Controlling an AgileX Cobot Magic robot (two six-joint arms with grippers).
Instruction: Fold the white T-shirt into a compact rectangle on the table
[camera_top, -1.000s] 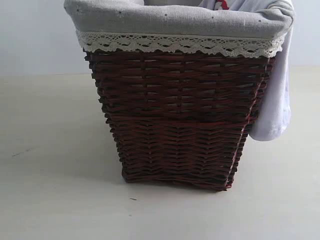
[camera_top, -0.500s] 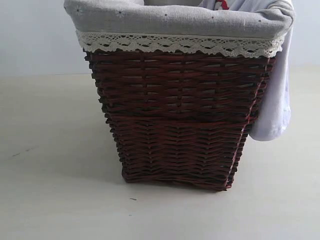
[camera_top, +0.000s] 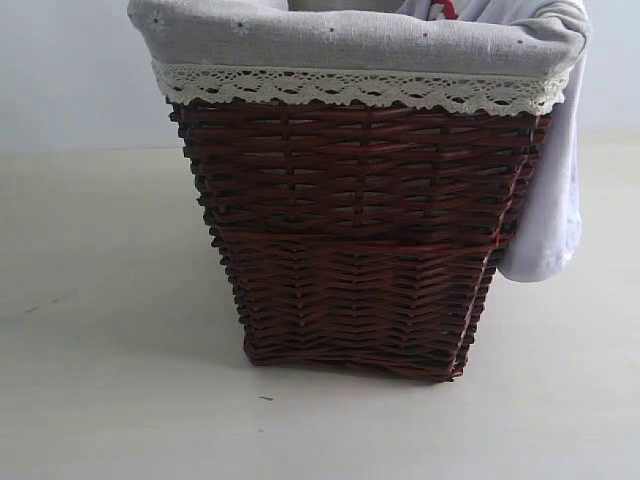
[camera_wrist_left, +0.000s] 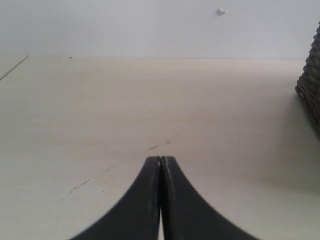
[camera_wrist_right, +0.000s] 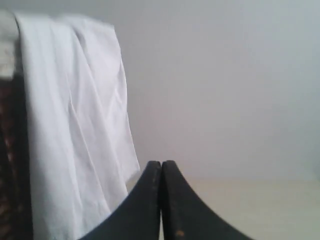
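White T-shirt (camera_top: 555, 200) drapes over the wicker basket (camera_top: 360, 240) rim on the counter (camera_top: 100, 300); left gripper (camera_wrist_left: 160, 160) and right gripper (camera_wrist_right: 161, 163) both have jaws pressed together, holding nothing.

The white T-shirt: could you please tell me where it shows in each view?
Exterior view: the white T-shirt hangs over the right rim of the wicker basket and down its side.
Left wrist view: not in it; only the basket's edge shows.
Right wrist view: it hangs against the basket, beyond the shut right claw.
Shared landmark: the wicker basket.
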